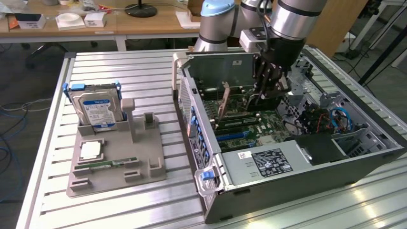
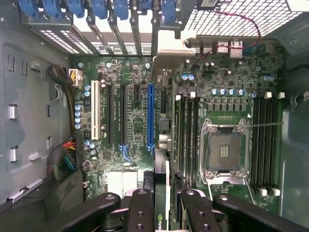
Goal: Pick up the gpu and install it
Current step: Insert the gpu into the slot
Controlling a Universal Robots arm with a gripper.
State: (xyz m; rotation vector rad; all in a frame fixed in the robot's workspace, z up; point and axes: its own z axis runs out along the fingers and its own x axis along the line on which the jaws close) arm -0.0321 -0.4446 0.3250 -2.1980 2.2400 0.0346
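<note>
My gripper (image 2: 164,199) is shut on the gpu (image 2: 161,220), a thin card seen edge-on between the black fingers (image 2: 140,210), with a logo on its near edge. Its silver bracket (image 2: 169,48) points toward the case's slot openings. The card hangs above the motherboard (image 2: 133,140), just beside the long blue slot (image 2: 150,116) and apart from it. In the exterior view my gripper (image 1: 267,88) reaches down into the open computer case (image 1: 318,157).
The CPU socket (image 2: 224,150) and memory slots (image 2: 265,140) lie beside the card. On the table at the exterior view's left, a grey holder (image 1: 149,169) carries a hard drive (image 1: 95,107), a chip (image 1: 91,150) and a green memory stick (image 1: 105,164).
</note>
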